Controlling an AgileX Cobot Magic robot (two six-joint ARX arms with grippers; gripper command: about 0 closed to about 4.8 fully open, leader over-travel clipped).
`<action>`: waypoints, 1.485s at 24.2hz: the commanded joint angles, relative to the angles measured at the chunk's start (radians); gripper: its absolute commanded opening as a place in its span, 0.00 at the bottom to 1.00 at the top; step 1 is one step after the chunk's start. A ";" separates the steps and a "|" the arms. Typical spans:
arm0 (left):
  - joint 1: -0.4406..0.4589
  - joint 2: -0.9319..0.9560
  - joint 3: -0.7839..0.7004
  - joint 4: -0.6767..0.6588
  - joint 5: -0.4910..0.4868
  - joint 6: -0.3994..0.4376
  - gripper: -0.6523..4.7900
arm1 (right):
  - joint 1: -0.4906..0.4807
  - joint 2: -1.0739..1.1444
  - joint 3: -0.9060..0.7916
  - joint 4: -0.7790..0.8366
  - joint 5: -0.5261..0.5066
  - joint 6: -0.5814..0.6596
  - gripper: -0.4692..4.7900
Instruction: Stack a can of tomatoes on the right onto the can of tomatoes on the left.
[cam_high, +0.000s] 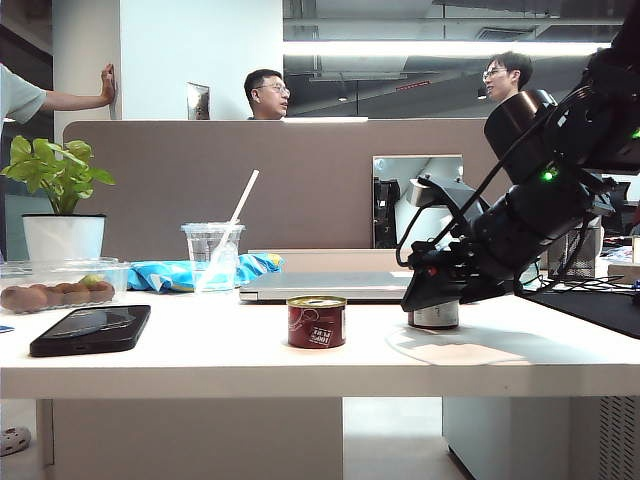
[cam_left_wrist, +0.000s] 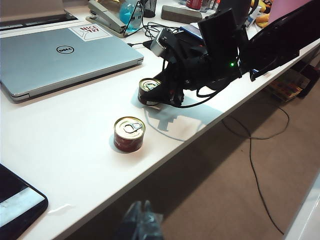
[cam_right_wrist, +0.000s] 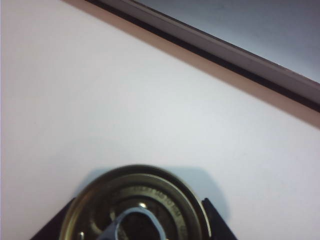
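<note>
tomatoes, two cans of them, stand on the white counter (cam_high: 200, 362). left can (cam_high: 316, 321), red label, upright near the front edge at the middle of the exterior view, pull-tab lid up, nothing touching it. right can (cam_high: 436, 314) upright further right and a little farther back, only its lower wall showing under the black arm there.

right gripper (cam_high: 437, 292) is down over the right can, its dark fingers (cam_right_wrist: 50, 227) flanking the lid on both sides in the right wrist view. whether they already press the can wall or stand just off it cannot be told. the can sits flat on the counter, its shadow spread beside it. from the left wrist view the same can (cam_left_wrist: 149, 85) shows its gold lid beside the black arm.

left gripper (cam_left_wrist: 142, 222) hangs off the counter's near edge, a blurred grey shape low in its own wrist view, well apart from both cans. its fingers are shut; nothing is visibly in them.

silver laptop (cam_left_wrist: 60, 55) lies closed at the far side behind the cans. black phone (cam_high: 90, 328) lies flat at the left, near the front. clear plastic cup (cam_high: 212, 256) with a straw stands behind it, with a blue cloth (cam_high: 190, 272) beside it and a potted plant (cam_high: 60, 200) at far left.
</note>
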 joint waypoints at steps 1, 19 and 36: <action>0.000 0.000 0.000 0.012 0.004 0.000 0.12 | 0.006 -0.040 0.002 -0.009 -0.005 0.004 0.41; 0.000 0.000 0.000 0.013 0.002 0.004 0.12 | 0.311 -0.250 0.015 -0.155 0.021 -0.100 0.41; 0.000 0.000 0.000 0.014 0.003 0.004 0.12 | 0.335 -0.100 0.154 -0.236 0.057 -0.131 0.41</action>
